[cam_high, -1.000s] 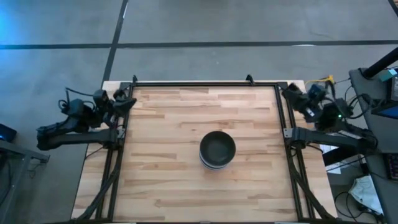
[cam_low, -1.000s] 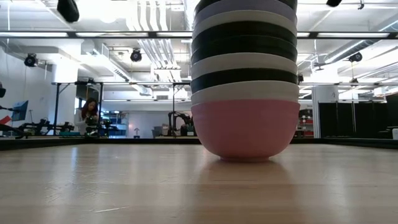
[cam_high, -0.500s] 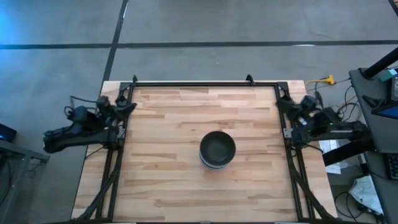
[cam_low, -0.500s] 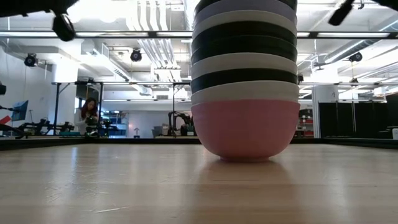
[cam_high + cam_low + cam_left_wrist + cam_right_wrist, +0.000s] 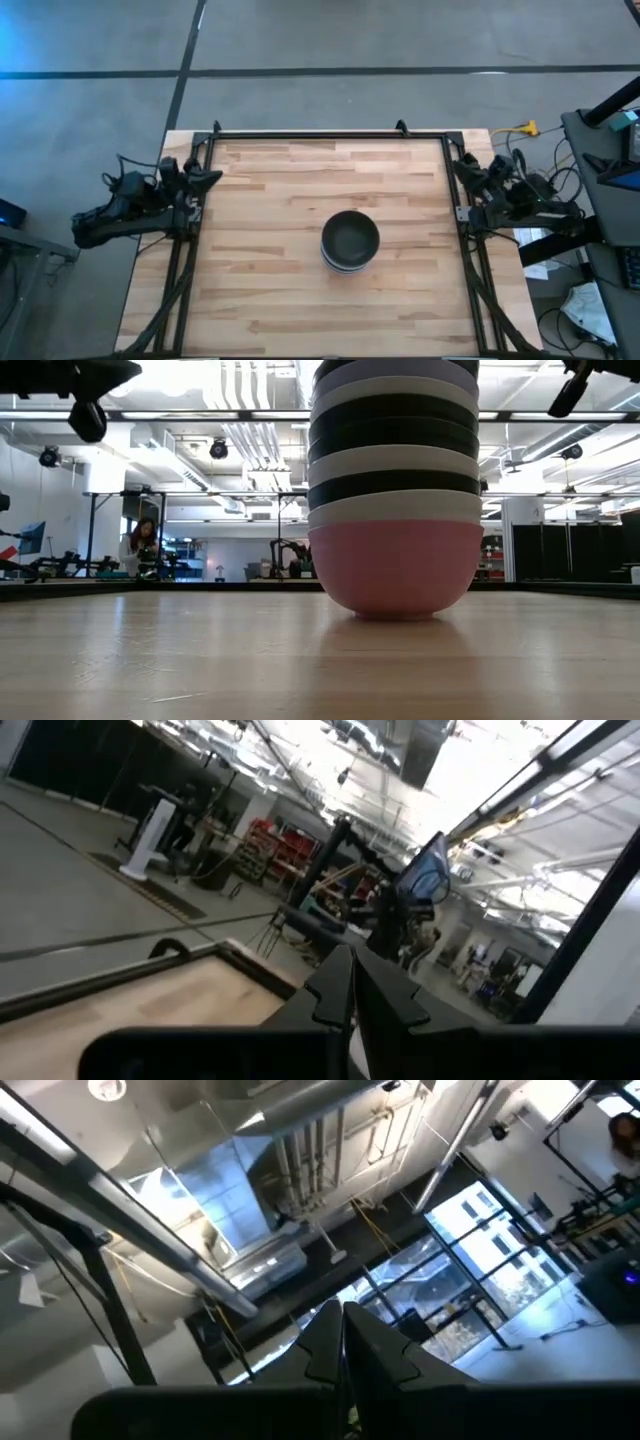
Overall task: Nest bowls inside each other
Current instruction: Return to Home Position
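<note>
The bowls stand nested in one stack point(image 5: 349, 241) at the middle of the wooden table point(image 5: 270, 190). In the low view the stack point(image 5: 394, 490) rests on its pink bottom bowl point(image 5: 394, 565), with white, black and lavender rims above it. A black bowl is on top in the high view. My left gripper point(image 5: 212, 176) is shut at the table's left edge, far from the stack. My right gripper point(image 5: 462, 172) is shut at the table's right edge. In each wrist view the shut fingers point(image 5: 352, 985) point(image 5: 342, 1335) point up into the room.
A black metal frame point(image 5: 330, 133) runs round the tabletop. Bare wood lies on all sides of the stack. Cables and equipment point(image 5: 600, 160) sit beyond the right edge. A person point(image 5: 140, 545) shows far off in the room behind the table.
Both arms have drawn back and sunk toward their rest places at the table's left and right edges. The stack of bowls has kept still.
</note>
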You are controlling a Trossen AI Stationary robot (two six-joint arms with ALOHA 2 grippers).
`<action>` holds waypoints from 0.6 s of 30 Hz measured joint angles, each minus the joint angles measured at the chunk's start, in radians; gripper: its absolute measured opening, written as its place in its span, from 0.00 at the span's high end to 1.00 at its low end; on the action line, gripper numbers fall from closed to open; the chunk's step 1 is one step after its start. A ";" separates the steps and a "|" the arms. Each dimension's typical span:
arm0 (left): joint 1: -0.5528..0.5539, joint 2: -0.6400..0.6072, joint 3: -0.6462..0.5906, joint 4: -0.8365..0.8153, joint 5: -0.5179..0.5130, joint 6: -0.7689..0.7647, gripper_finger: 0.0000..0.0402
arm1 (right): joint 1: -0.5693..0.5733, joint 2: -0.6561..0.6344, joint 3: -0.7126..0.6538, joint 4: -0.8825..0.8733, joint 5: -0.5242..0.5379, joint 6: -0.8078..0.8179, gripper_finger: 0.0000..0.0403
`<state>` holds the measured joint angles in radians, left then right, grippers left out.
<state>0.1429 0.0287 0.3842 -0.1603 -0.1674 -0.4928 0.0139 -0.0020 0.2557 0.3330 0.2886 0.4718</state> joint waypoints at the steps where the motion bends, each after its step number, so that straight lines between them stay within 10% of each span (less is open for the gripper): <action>1: 0.001 0.000 -0.006 -0.001 0.001 -0.002 1.00 | 0.000 0.001 -0.005 0.017 -0.001 0.008 0.98; 13: 0.000 -0.001 -0.374 0.518 0.121 -0.208 1.00 | 0.001 0.003 -0.244 0.236 -0.115 0.232 0.98; 18: 0.000 -0.001 -0.376 0.447 0.133 -0.209 1.00 | 0.001 0.002 -0.247 0.236 -0.132 0.204 0.98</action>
<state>0.1429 0.0273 0.0084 0.2865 -0.0347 -0.7013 0.0151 0.0001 0.0090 0.5687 0.1568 0.6761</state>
